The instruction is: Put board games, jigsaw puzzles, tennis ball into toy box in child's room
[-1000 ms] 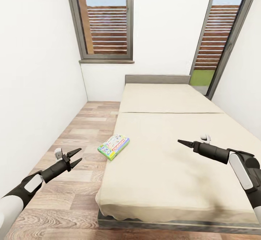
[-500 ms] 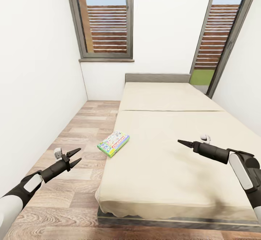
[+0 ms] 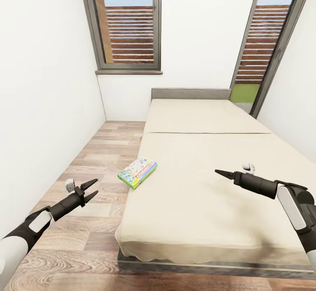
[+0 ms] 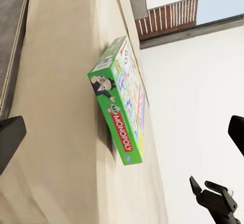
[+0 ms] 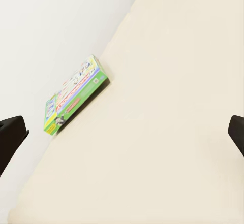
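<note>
- We face the bed (image 3: 210, 181), which fills the centre and right of the head view, with a plank floor (image 3: 101, 159) along its left side.
- One board game, a green Monopoly box (image 3: 137, 172), lies flat near the bed's left edge, just left of centre in the frame. The left wrist view shows its lettering and the right wrist view its long green side.
- Our left gripper (image 3: 91, 189) hangs at the lower left over the floor, its jaws spread and empty, short of the box.
- Our right gripper (image 3: 219, 173) hovers at the right over the mattress; its tips read as one point in the head view, but the jaws are open and holding nothing.
- We judge the step in hand to be the approach to this box, with no grasp begun.
- Next we would need to bring the left arm up and across to the box's near edge, straddle its thin side, and close on it.
</note>
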Available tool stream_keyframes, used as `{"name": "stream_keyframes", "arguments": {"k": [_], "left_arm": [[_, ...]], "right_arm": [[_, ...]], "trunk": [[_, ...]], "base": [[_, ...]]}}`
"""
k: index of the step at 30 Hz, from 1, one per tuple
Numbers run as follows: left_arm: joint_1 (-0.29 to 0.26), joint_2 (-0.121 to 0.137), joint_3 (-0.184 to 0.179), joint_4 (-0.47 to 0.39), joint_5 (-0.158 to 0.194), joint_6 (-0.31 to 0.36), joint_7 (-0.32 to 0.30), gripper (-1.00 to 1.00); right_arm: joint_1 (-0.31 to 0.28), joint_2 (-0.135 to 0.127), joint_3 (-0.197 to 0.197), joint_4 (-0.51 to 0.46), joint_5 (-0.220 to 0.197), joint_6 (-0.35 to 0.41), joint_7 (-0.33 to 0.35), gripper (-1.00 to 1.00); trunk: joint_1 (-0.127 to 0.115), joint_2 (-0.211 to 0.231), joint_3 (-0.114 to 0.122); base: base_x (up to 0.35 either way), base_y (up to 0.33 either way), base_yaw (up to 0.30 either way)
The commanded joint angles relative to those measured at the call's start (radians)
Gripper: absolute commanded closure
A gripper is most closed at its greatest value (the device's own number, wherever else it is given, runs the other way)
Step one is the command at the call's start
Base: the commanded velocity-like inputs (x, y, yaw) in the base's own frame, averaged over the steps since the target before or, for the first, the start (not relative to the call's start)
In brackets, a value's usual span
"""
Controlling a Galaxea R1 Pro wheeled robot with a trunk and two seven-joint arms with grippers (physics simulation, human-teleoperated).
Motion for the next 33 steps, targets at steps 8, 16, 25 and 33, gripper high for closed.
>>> {"name": "stream_keyframes", "arguments": {"k": [8, 16, 25, 33], "left_arm": [[-0.011, -0.012, 0.000, 0.004, 0.023, -0.059, 0.094, -1.00], [-0.025, -0.025, 0.014, 0.005, 0.075, -0.093, 0.219, -1.00], [-0.031, -0.029, 0.024, 0.004, 0.111, -0.118, 0.269, -1.00], [-0.033, -0.032, 0.024, 0.002, 0.119, -0.125, 0.279, -1.00]], "right_arm": [[-0.001, -0.002, -0.001, -0.001, -0.002, 0.006, 0.004, -1.00], [0.000, -0.009, -0.002, -0.025, -0.007, 0.013, 0.009, -1.00], [0.020, -0.013, -0.009, -0.090, -0.007, 0.071, 0.010, -1.00], [0.042, -0.013, -0.012, -0.147, -0.007, 0.093, 0.009, -1.00]], "trunk": [[0.000, 0.000, -0.001], [0.000, 0.000, -0.001], [0.000, 0.000, -0.001], [0.000, 0.000, -0.001]], "base": [[0.000, 0.000, 0.000], [0.000, 0.000, 0.000], [0.000, 0.000, 0.000], [0.000, 0.000, 0.000]]}}
